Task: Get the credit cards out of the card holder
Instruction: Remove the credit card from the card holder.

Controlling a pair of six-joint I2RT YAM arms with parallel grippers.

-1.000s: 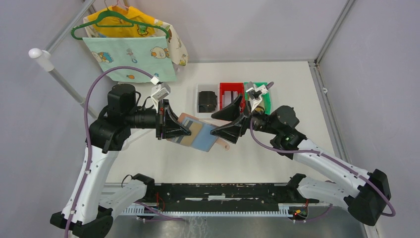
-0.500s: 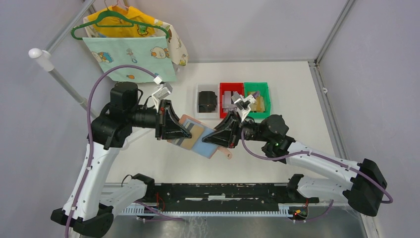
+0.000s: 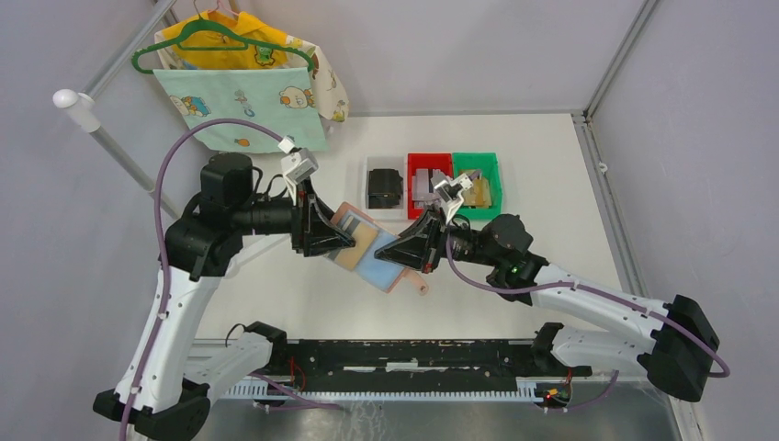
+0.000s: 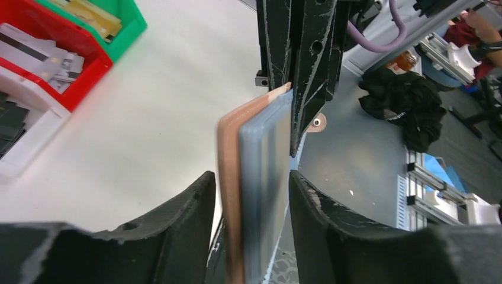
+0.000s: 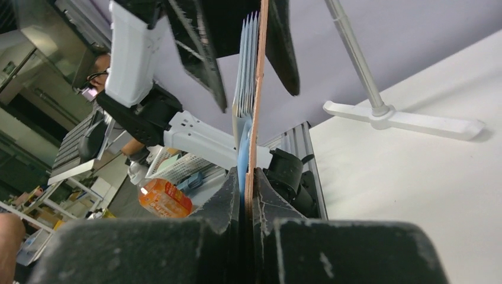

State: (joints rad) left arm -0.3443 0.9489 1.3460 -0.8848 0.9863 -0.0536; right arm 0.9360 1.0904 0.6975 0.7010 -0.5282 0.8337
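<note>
On the left, our left tool (image 4: 251,180) has its jaws partway apart on either side of the card holder (image 3: 367,253). They merely flank it and do not pinch it. The card holder hangs open in the air between the two arms, well above the surface (image 3: 303,294), showing its blue-grey sleeved inside. We see thin pale edges (image 5: 245,59) stacked in it, probably credit cards not yet drawn out. On the right, our right tool (image 5: 247,177) is narrowed tight on the holder's far edge, clamping the pinkish cover and a blue leaf together. Further back, the red bin (image 3: 412,163) holds some pale grey cards (image 3: 427,181). We judge the task only partly done, with the extraction itself left to do.
</note>
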